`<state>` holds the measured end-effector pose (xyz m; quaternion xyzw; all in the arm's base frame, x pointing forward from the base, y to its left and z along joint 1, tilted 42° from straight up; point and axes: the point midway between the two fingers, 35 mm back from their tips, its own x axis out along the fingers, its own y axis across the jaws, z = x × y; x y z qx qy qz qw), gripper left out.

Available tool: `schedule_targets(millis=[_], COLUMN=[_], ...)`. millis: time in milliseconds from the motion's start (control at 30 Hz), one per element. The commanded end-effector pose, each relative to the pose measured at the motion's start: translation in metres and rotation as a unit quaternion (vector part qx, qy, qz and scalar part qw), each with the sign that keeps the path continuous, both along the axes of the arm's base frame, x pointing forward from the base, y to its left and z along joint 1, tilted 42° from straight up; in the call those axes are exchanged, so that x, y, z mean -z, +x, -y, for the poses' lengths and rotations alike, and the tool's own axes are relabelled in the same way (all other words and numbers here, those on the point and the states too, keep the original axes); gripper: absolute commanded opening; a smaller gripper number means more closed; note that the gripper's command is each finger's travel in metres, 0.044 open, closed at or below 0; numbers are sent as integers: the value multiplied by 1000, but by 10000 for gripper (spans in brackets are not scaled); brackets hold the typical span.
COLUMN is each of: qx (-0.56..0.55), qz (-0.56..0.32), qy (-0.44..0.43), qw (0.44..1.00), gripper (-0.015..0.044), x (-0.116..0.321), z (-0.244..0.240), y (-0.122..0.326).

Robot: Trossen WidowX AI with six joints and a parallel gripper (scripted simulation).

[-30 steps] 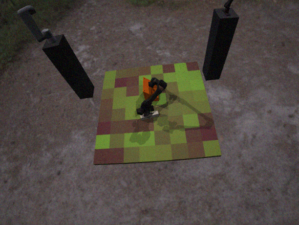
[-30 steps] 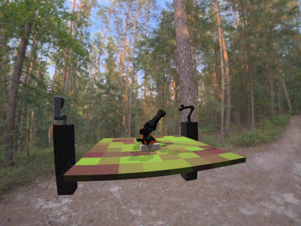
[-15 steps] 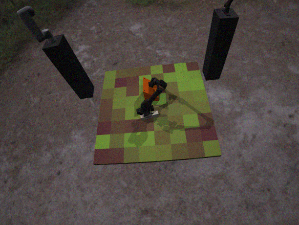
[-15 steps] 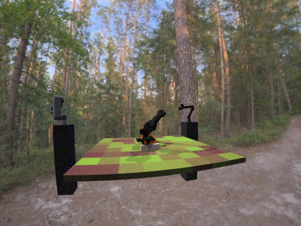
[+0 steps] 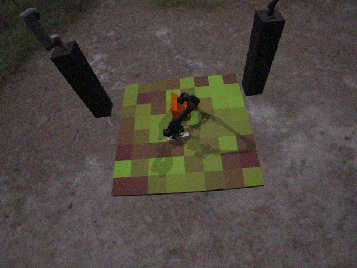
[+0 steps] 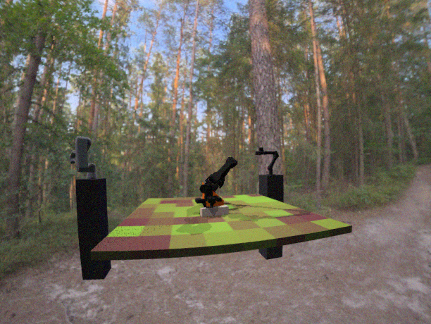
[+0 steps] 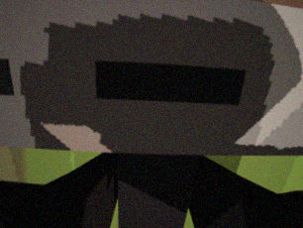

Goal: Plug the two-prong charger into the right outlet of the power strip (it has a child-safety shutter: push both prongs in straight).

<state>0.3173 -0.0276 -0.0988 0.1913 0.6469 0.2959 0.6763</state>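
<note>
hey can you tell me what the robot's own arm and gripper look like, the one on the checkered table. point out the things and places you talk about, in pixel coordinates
The arm (image 5: 182, 116) (image 6: 220, 175) is black or very dark all over, with chunky joints and straight, slim links. The gripper (image 5: 175, 134) is equally dark; its finer shape is lost in shadow. I can't make out any markings or cables.

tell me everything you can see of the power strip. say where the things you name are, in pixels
The power strip (image 5: 183, 136) (image 6: 219, 211) (image 7: 20, 119) is a low, pale gray block, plain and hard-looking, perhaps plastic. It lies flat on the checkered table top, beneath the gripper's end of the arm. The wrist view shows one dark, long rectangular opening in its face and part of another at the picture's left edge. A jagged-edged shadow falls across it. Whether anything besides the table touches it, I cannot tell.
</note>
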Motion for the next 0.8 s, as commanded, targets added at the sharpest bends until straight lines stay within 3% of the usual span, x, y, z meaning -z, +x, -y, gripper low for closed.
schedule_targets(millis=[0, 767], qx=[-1, -1], qz=[15, 15], qy=[0, 0], qw=[1000, 1000], gripper=[0, 0], x=[-1, -3], z=[-1, 1], y=[6, 6])
